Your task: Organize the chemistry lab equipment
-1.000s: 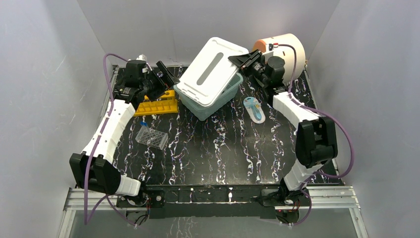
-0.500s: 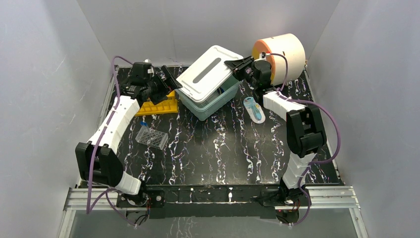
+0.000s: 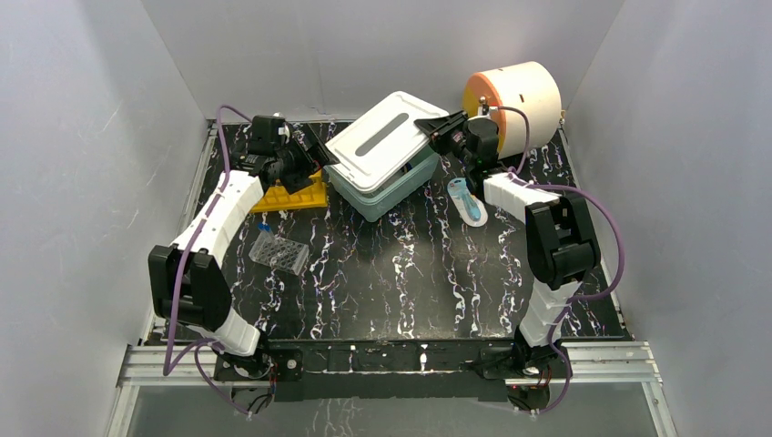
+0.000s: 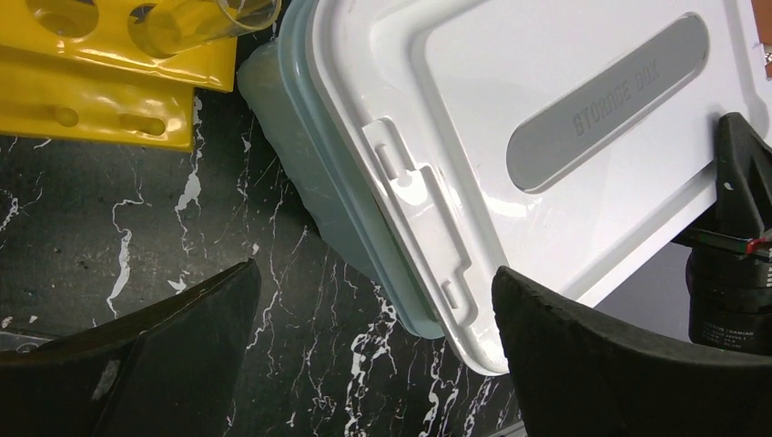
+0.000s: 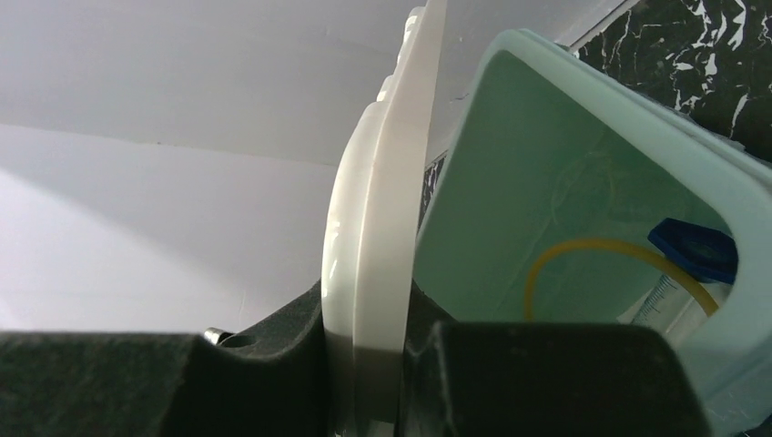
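If scanning left to right: got yellow rack (image 4: 118,64), then left gripper (image 4: 375,278) wide open at storage box (image 4: 309,200) corner, probably to steady it. White lid (image 4: 473,100) tilted over it, edge pinched by right gripper (image 5: 378,360), likely for shutting amber tubing (image 5: 583,246) and blue-capped tube (image 5: 696,250) inside.

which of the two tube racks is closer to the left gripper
The yellow rack, just beside the open left gripper; the clear rack lies well apart from it.
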`<act>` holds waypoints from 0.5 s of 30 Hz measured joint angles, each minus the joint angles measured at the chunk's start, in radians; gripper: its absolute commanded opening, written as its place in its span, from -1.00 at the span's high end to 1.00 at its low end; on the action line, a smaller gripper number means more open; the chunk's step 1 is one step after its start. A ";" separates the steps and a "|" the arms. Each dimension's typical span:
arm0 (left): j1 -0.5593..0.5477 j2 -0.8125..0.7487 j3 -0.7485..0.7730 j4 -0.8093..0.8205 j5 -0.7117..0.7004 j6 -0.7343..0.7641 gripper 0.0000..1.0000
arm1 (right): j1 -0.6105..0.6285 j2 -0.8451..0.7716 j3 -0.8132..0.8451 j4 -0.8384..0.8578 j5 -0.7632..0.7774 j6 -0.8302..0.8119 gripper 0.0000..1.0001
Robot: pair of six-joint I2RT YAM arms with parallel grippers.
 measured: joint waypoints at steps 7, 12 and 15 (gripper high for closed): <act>0.000 0.010 -0.022 0.040 0.028 0.000 -0.61 | 0.001 0.000 -0.016 -0.008 0.002 0.000 0.33; 0.000 0.029 -0.047 0.069 0.037 0.000 -0.79 | 0.003 0.000 -0.023 -0.016 0.010 -0.003 0.12; 0.001 0.041 -0.053 0.085 0.066 0.000 -0.83 | 0.005 -0.004 -0.042 -0.029 0.010 -0.005 0.05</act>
